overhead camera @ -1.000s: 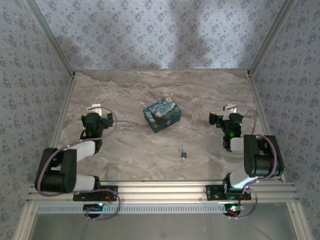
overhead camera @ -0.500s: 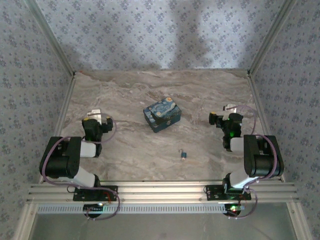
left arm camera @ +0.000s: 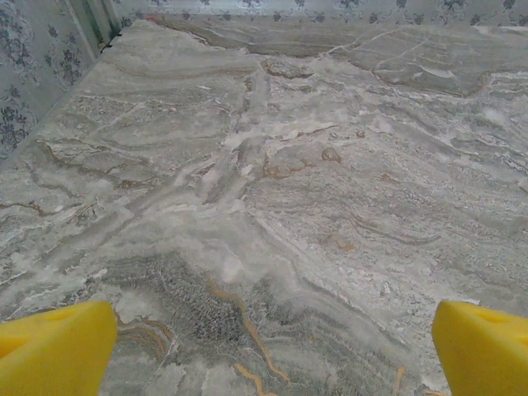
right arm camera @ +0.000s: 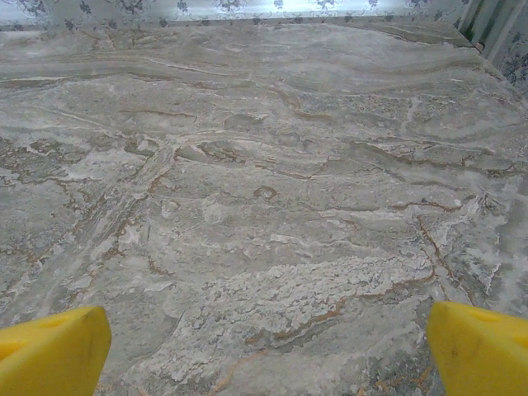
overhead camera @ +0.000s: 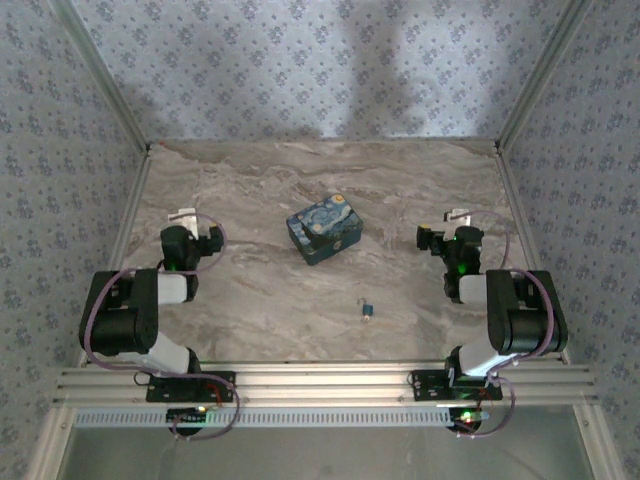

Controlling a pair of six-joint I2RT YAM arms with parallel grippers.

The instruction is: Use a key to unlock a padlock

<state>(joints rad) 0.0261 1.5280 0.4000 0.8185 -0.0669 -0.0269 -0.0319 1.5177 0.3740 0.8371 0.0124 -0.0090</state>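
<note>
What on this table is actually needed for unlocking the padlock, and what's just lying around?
For the job:
- padlock
- key, seemingly the dark speck right by it
- left gripper and right gripper, both open and empty

Lying about:
- painted box, farther back on the table
</note>
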